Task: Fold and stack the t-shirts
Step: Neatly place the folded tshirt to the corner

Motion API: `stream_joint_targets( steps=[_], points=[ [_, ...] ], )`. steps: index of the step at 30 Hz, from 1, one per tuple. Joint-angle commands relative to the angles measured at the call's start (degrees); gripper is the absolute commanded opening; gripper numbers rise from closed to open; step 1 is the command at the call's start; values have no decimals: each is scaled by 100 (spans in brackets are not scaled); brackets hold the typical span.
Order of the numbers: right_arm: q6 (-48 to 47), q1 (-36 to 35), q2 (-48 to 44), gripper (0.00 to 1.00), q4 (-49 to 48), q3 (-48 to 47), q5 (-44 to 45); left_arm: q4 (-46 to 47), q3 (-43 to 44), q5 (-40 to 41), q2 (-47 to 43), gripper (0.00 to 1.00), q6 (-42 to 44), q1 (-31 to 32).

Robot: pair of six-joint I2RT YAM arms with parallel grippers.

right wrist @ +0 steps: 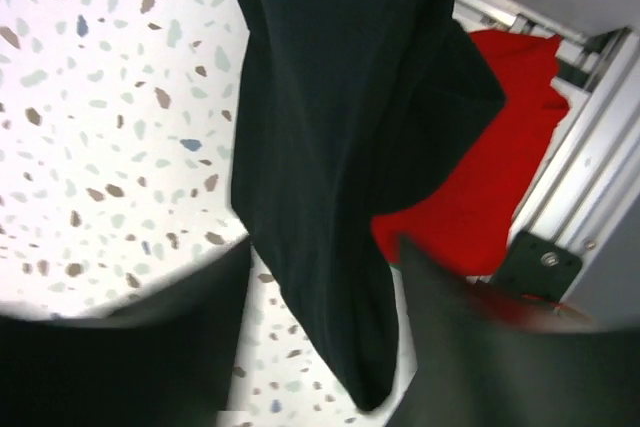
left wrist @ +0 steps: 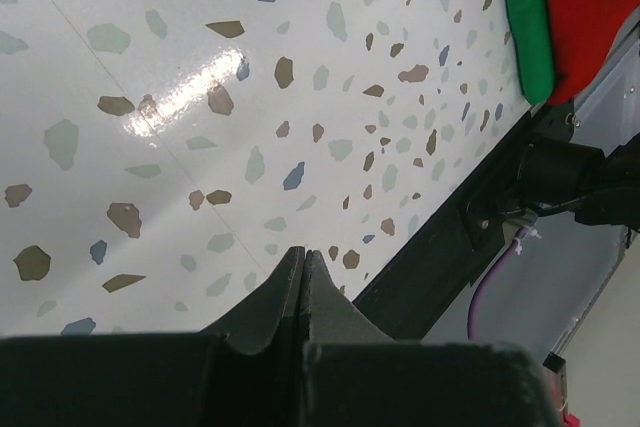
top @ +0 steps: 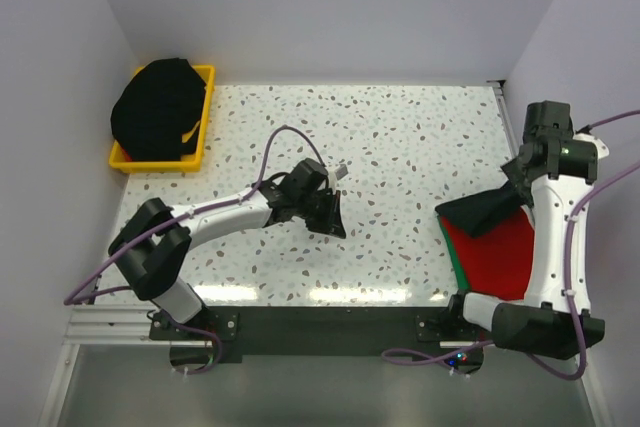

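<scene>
The black t-shirt [right wrist: 330,177] hung limp from the right end effector [top: 528,169], which was letting go of it above the red t-shirt [top: 500,257]. Such soft, light cloth seemed best taken at an edge. The left end effector [left wrist: 303,269], fingers together, hovered over the bench [top: 400,137]. Farther away, more black shirts [top: 155,107] filled the yellow bin [top: 203,97].

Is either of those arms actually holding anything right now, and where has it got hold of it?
The right pincer is letting go of a black t-shirt, which is hanging over the red t-shirt. The left pincer is shut on nothing.
</scene>
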State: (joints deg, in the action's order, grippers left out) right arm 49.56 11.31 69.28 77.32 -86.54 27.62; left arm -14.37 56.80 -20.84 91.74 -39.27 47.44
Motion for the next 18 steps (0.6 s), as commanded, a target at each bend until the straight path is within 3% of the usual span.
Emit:
stream_joint_targets(
  steps=[1,2,9,18],
  points=[
    [97,20,-230,78,853,41,437,215,192,-218,28,0,217,37],
    [132,20,-291,98,959,15,498,233,192,-245,28,0,226,37],
    [-297,20,-389,99,1066,-407,306,250,209,-377,-16,0,349,37],
    [-939,20,-599,99,-146,479,-555,101,218,-149,-350,0,393,-24]
  ],
)
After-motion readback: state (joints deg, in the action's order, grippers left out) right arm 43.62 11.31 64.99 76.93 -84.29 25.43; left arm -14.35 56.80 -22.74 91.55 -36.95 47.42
